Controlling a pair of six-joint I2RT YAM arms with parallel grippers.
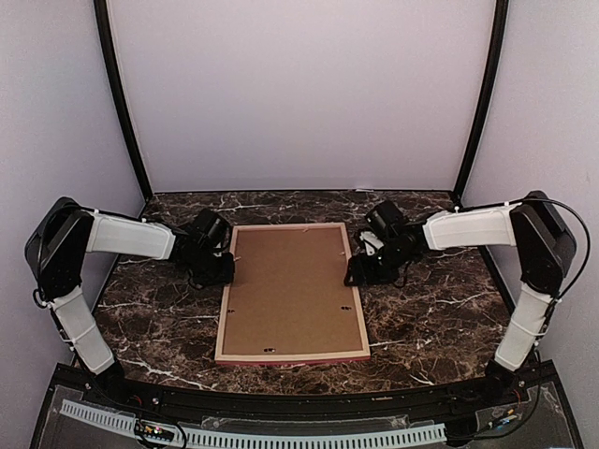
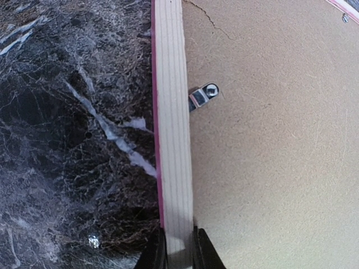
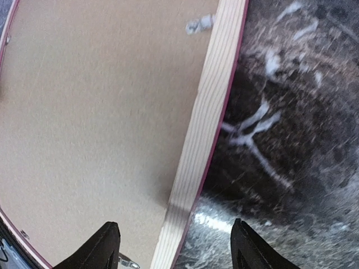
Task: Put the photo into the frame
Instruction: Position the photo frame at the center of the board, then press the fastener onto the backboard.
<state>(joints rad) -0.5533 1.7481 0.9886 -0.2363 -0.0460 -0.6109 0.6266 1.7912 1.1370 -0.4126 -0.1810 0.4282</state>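
The frame (image 1: pixel 292 356) lies face down on the bench (image 1: pixel 430 318) with its backing board (image 1: pixel 290 290) uppermost. The left jaws are narrow and clamped on the frame's left rail (image 2: pixel 171 140), with one finger (image 2: pixel 151 256) on each side of it. A metal retaining clip (image 2: pixel 203 95) sits ahead of these jaws, on the board just inside the rail. The right jaws are wide and straddle the right rail (image 3: pixel 205 123). Both fingers (image 3: pixel 98 246) stand clear of the wood, with board inside one finger and bench inside the other.
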